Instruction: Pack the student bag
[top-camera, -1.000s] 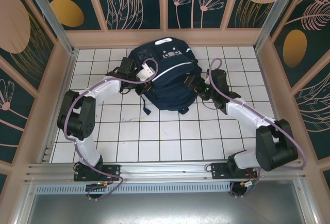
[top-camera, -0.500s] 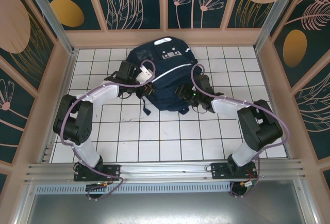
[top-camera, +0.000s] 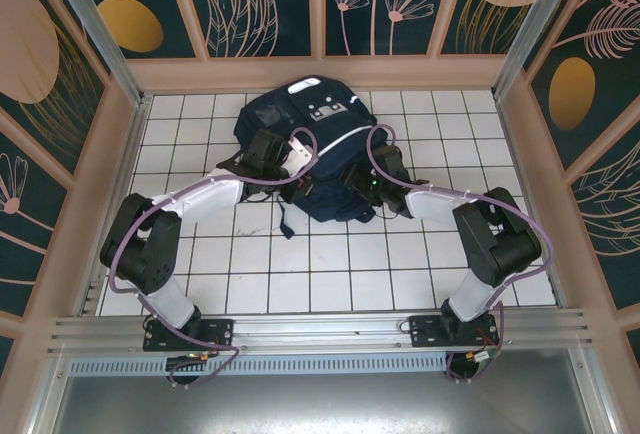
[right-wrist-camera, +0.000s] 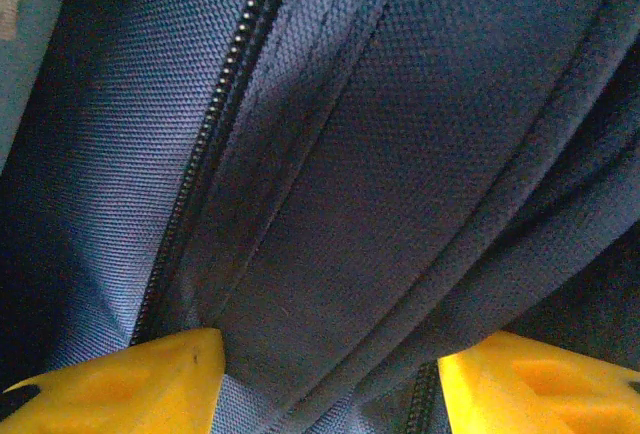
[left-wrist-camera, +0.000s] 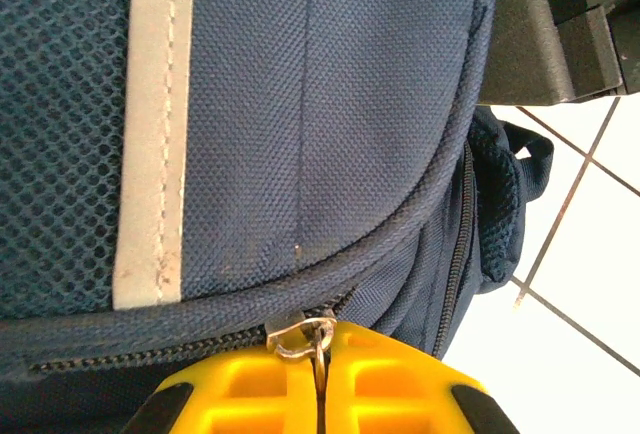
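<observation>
The student bag [top-camera: 312, 144] lies on the far middle of the white tiled table [top-camera: 300, 264], close to the back wall, its grey patches [top-camera: 326, 111] toward the wall and a thin white stripe [top-camera: 345, 132] running slantwise across its navy front. A black strap [top-camera: 287, 222] trails from its near edge onto the tiles. Both arms reach in from the near side and meet the bag, one at each flank. The left gripper [left-wrist-camera: 322, 356] sits at the bag's left side with its yellow fingers [left-wrist-camera: 250, 384] pressed flat together, and the small metal zip pull [left-wrist-camera: 300, 332] is pinched between their tips (the pull sits at the end of a closed run of zip teeth under a piped seam). Above it in the left wrist view runs a pale stitched band [left-wrist-camera: 150, 134] beside mesh fabric. The right gripper [right-wrist-camera: 330, 384] is at the bag's right side, nosed into the cloth: its yellow fingers [right-wrist-camera: 130, 379] stand well apart, a ridge of navy fabric fills the gap between them, and a closed zip [right-wrist-camera: 215, 104] runs up the left. Whether those jaws press on the fabric cannot be told.
</observation>
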You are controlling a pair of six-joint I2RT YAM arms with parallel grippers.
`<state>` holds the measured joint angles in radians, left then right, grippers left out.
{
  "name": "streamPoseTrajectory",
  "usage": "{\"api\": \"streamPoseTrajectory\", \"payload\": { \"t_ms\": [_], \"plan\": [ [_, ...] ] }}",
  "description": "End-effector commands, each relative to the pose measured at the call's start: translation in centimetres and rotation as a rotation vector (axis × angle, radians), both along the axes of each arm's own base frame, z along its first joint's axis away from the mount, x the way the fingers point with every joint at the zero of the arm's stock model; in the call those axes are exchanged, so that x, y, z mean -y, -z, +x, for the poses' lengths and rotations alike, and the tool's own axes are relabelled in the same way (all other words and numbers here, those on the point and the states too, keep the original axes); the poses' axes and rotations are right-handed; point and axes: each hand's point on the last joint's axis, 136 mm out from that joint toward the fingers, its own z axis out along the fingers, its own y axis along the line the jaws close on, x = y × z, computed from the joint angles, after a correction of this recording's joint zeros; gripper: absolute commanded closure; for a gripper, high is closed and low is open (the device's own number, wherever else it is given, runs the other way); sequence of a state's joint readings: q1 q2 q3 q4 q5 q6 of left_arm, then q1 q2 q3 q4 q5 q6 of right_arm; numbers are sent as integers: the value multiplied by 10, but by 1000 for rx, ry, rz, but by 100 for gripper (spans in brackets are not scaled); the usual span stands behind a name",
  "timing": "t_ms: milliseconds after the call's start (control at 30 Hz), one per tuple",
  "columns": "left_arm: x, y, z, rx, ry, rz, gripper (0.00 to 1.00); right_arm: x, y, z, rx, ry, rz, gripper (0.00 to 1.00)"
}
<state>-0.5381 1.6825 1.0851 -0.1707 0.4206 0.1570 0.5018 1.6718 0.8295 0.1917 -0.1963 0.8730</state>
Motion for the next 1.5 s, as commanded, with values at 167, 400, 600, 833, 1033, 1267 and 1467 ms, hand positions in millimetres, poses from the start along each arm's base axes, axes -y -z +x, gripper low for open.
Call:
{"api": "streamPoseTrajectory", "payload": {
  "t_ms": [167,400,600,833,1033,1267,1467],
  "plan": [
    [20,-36,-50,-51,118,-128,53,15,-25,-7,69,27,-39,39],
    [-24,-69,-17,-16,-175,-256,38,28,-52,-26,132,3,-132,37],
    [-98,-74,34,1,-653,-265,33,-23,-77,-48,232,-151,-222,38],
    [-156,-70,46,45,-995,-256,20,-85,-73,-54,294,-336,-379,48],
    [-164,-70,45,27,-1044,-313,12,-96,-58,-36,263,-314,-470,55],
    [-160,-67,46,9,-1031,-322,11,-105,-46,-35,235,-342,-489,63],
    [-150,-67,48,-28,-1011,-379,12,-106,-40,-27,217,-315,-525,75]
  ]
}}
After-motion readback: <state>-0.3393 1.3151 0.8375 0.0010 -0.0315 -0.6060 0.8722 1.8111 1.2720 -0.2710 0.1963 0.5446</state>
